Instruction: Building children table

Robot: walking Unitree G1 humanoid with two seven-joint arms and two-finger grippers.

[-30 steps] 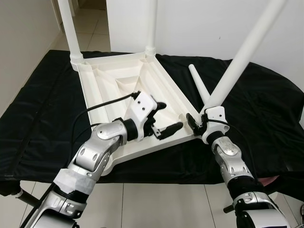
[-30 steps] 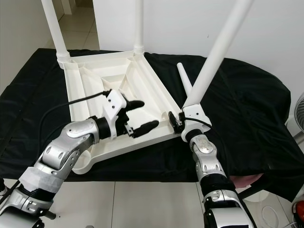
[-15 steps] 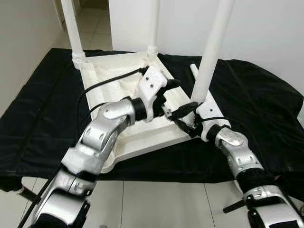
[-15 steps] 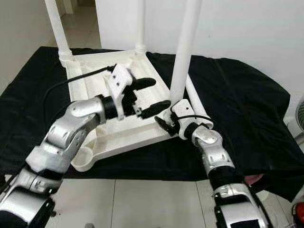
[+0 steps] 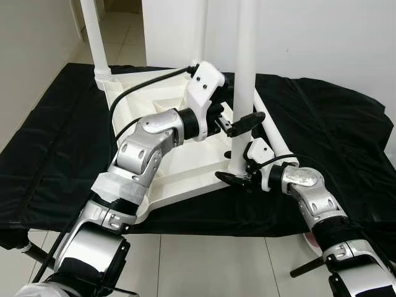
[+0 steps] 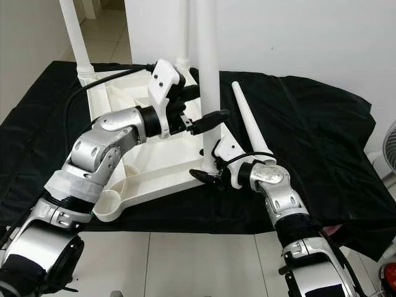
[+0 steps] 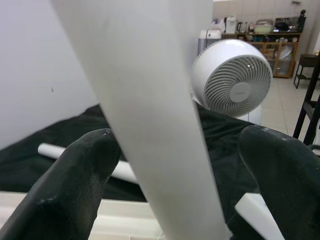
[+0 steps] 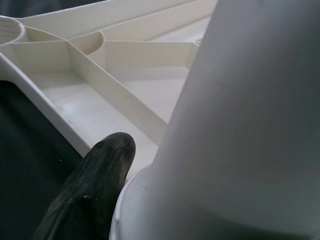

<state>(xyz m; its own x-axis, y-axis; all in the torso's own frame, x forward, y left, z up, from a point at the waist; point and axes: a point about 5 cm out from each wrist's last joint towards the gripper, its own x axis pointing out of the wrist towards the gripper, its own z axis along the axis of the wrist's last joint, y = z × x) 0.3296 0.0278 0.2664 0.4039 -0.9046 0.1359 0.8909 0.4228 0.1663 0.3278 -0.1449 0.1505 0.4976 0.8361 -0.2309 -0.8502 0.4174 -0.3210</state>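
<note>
The white children's table top (image 5: 185,182) lies upside down on a black cloth. Two white legs stand in its far corners (image 5: 94,37) (image 5: 199,31). A third leg (image 5: 247,55) stands upright on the near right corner. My right gripper (image 5: 239,176) is shut on that leg's base collar; one black finger (image 8: 95,195) lies against it. Higher up, my left gripper (image 5: 238,111) straddles the same leg, open, with its fingers (image 7: 75,185) on either side of the shaft (image 7: 150,125). Another loose leg (image 6: 247,117) lies on the cloth to the right.
The near left corner holds a bare round socket (image 6: 114,207). The black cloth (image 5: 55,136) covers a low table with tiled floor in front. A white wall rises behind. A white fan (image 7: 232,80) stands off to the right.
My right gripper swung the third leg from leaning right to upright on the near right corner. My left gripper moved up and right from the table top to straddle that leg.
</note>
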